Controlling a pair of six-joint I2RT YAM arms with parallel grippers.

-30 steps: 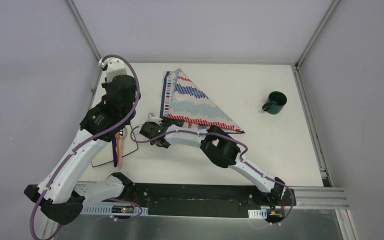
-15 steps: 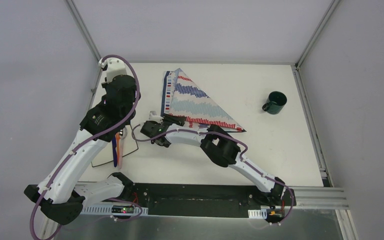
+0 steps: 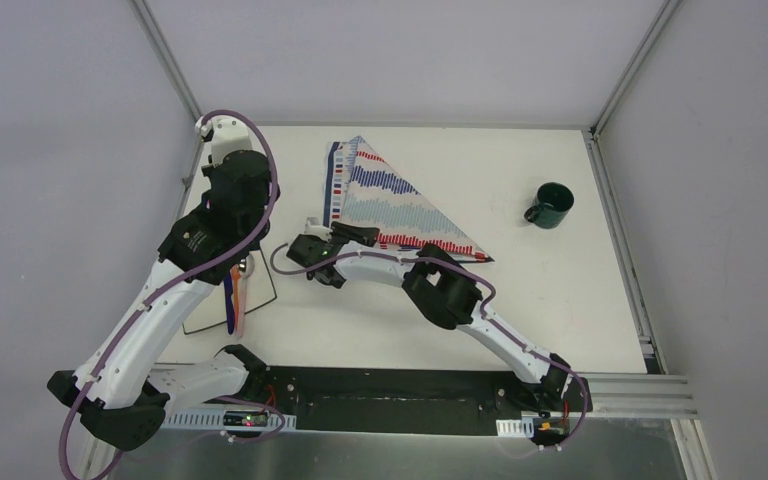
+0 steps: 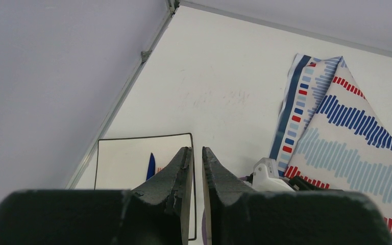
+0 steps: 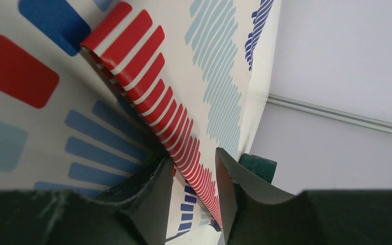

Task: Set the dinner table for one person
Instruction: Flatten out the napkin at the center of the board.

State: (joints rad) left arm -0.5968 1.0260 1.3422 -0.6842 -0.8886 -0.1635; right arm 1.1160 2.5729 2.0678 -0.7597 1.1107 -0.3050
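The right gripper [image 5: 194, 163] now reaches further onto the striped cloth [image 3: 390, 195] — its jaws stand wider, astride the red-striped edge.

The left arm [image 3: 150, 310] rises from its base at the near left and extends toward the far left, with the elbow raised. The left pincer [image 4: 196, 153] holds nothing. Its jaws stand almost together, with only a narrow slit between them.

The right arm [image 3: 505, 340] runs from its base at the near right diagonally leftward. It is folded at the elbow and the forearm is low. Its wrist turns the right pincer [image 5: 191, 161] back toward the right, with the jaws parted.
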